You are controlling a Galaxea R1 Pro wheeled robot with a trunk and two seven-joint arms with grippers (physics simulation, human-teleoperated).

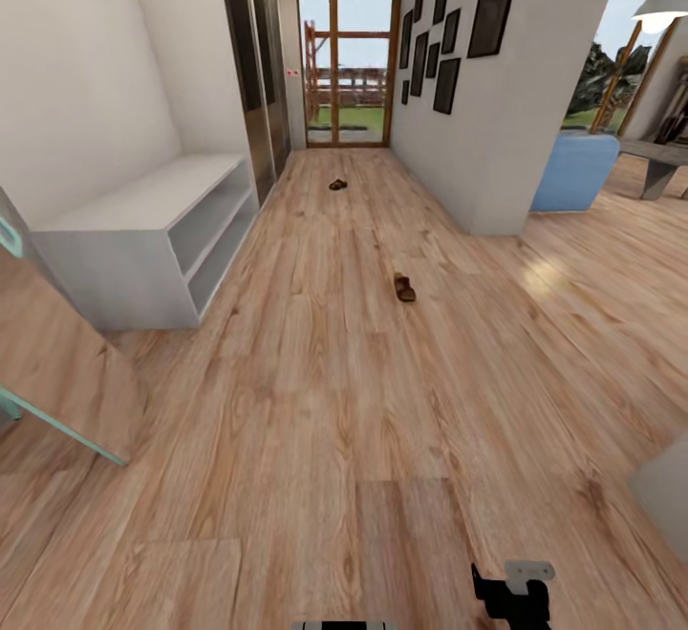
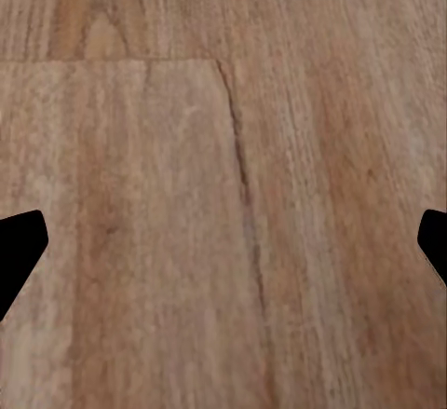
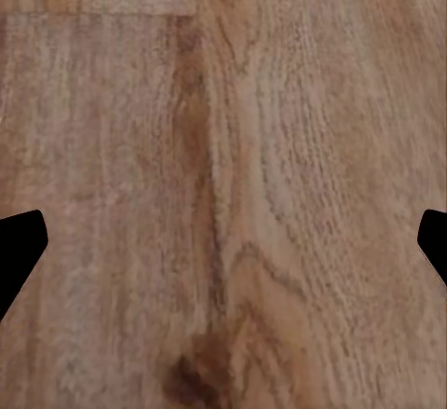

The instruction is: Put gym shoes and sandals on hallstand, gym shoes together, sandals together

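Two dark brown sandals lie apart on the corridor floor (image 1: 315,401). The nearer sandal (image 1: 404,287) is mid-corridor, slightly right of centre, and the farther sandal (image 1: 337,184) lies toward the glass door. The gym shoes are out of view, but the hallstand is in view. My left gripper (image 2: 223,251) is open over bare planks with nothing between its fingertips. Over the wood floor my right gripper (image 3: 223,251) also stands open and empty. A black part of my right arm (image 1: 513,597) shows at the bottom edge of the head view, far short of both sandals.
The hallstand, a plain white low shelving unit (image 1: 143,228) with two open shelves, stands against the left wall. A teal-framed panel (image 1: 57,362) leans at the near left. A wall corner (image 1: 497,181) juts in on the right, with a blue seat (image 1: 573,171) behind it. A glass door (image 1: 349,66) ends the corridor.
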